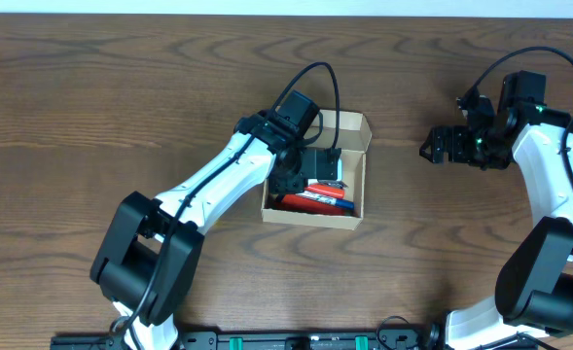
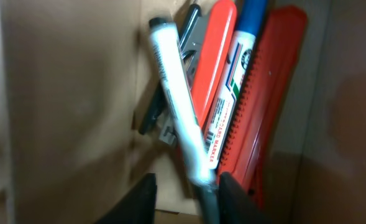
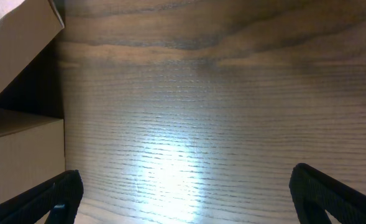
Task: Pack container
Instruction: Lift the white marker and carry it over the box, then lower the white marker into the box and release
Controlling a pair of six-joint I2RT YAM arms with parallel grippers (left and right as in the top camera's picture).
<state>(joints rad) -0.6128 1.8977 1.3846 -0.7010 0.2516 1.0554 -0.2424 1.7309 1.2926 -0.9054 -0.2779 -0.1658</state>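
Tan-brown cardboard box container (image 1: 310,216) sits mid-table, left gripper (image 2: 189,186) inside it with jaws narrowly parted around white marker (image 2: 176,106), likely releasing it beside red marker (image 2: 212,62), while right gripper (image 1: 440,146) idles wide open at box's 3 o'clock.

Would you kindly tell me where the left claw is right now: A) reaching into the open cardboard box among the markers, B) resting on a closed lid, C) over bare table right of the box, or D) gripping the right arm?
A: the left wrist view shows the left claw inside the open container, right over the white marker.
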